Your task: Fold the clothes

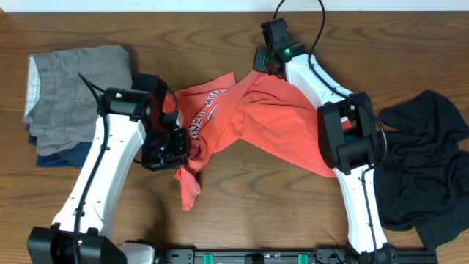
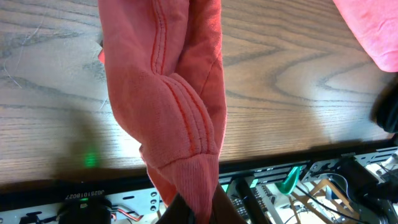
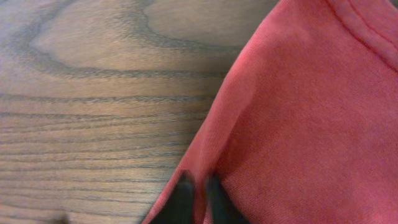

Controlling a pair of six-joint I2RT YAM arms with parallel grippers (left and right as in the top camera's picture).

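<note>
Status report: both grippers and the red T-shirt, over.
Left gripper shut on red T-shirt. Right gripper shut on its edge. Shirt crumpled, unfolded. Black garment apart, untouched.

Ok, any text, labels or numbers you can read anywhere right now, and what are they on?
Coral-red T-shirt: dark-and-white chest lettering, crumpled and folded over, not readable.
Black rail at the bottom of the left wrist view: a white printed code, upside down and too small to read reliably.
Nothing else in view carries text.
</note>
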